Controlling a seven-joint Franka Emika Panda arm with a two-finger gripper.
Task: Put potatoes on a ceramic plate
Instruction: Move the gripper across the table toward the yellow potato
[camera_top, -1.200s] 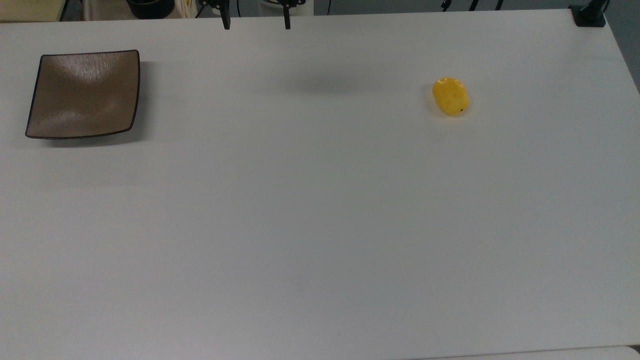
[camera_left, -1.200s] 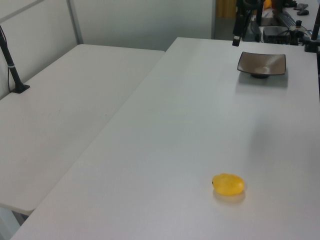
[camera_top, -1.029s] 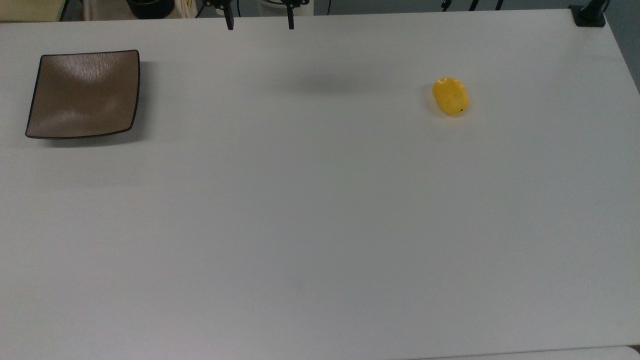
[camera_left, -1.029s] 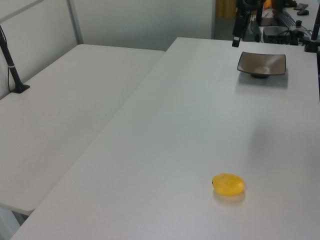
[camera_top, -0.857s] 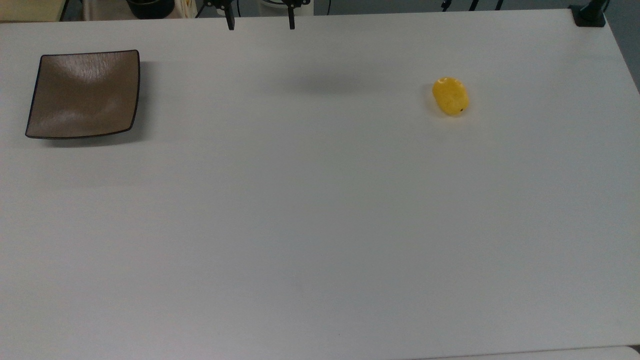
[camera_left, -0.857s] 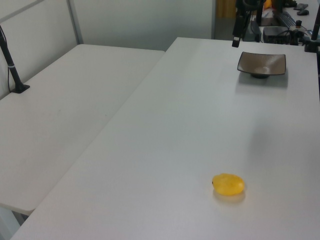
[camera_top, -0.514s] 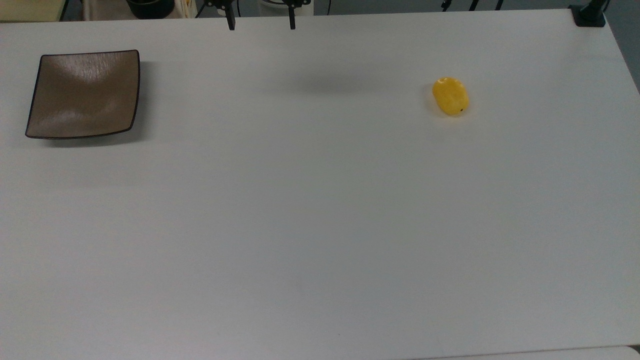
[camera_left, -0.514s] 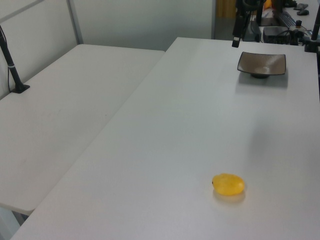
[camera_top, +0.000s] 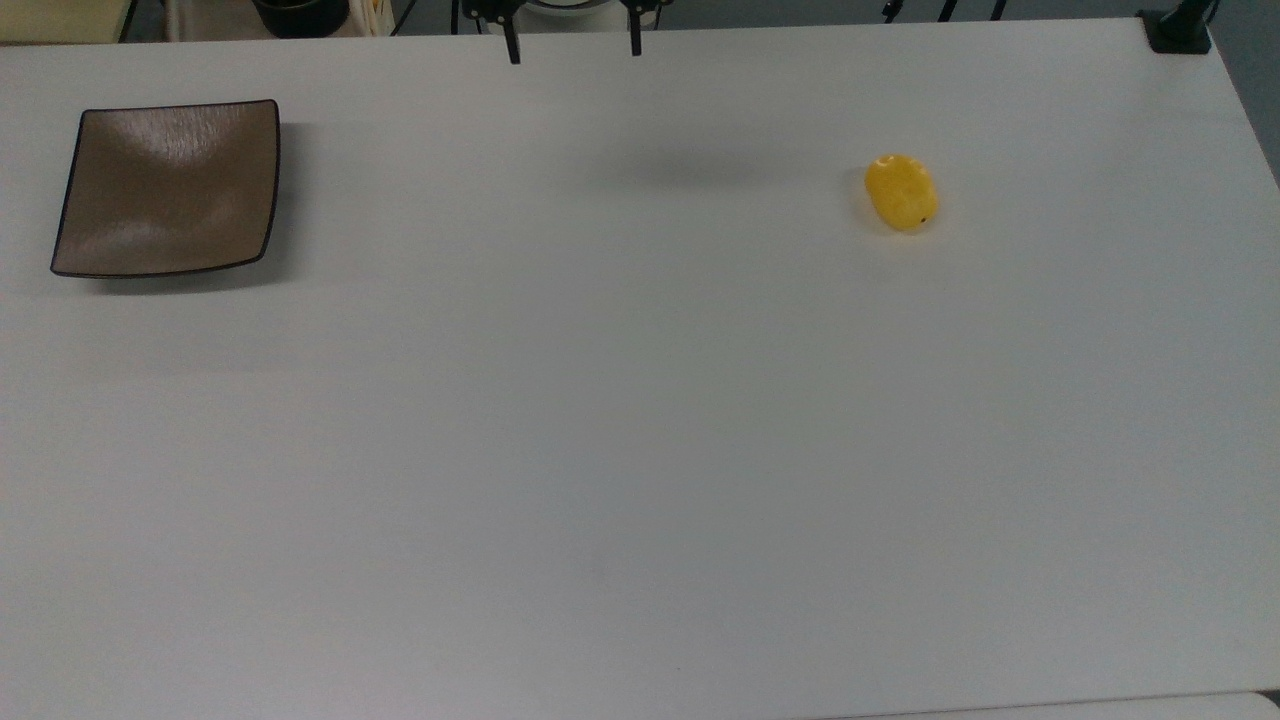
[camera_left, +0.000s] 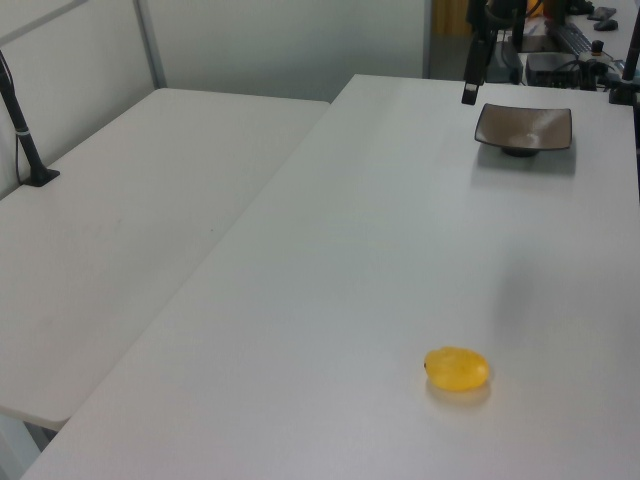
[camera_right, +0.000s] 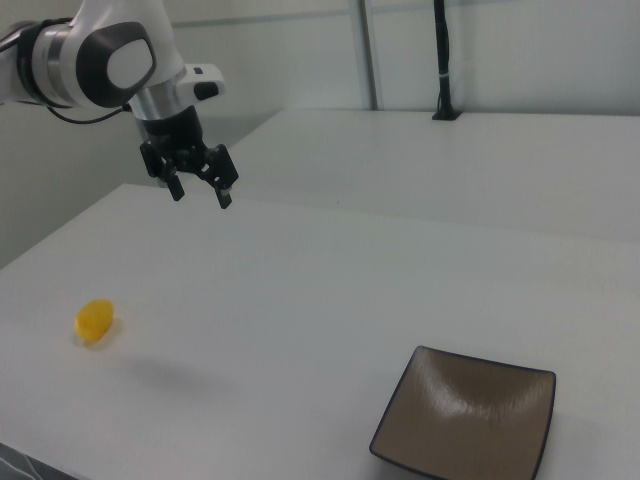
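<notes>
Top view's left holds the ceramic plate, a glossy brown square with a thin dark rim, lying flat on the white counter. Well apart from it, toward the top view's right, the potatoes rest on the bare counter as one small yellow oval lump with a tiny dark spot. The gripper hangs at the far edge of the counter, between the two and nearer the lump, its fingers spread apart and holding nothing. From the right view, the gripper hovers above the counter, fingers pointing down, with the potatoes below and to the right view's left, and the ceramic plate near the bottom right
</notes>
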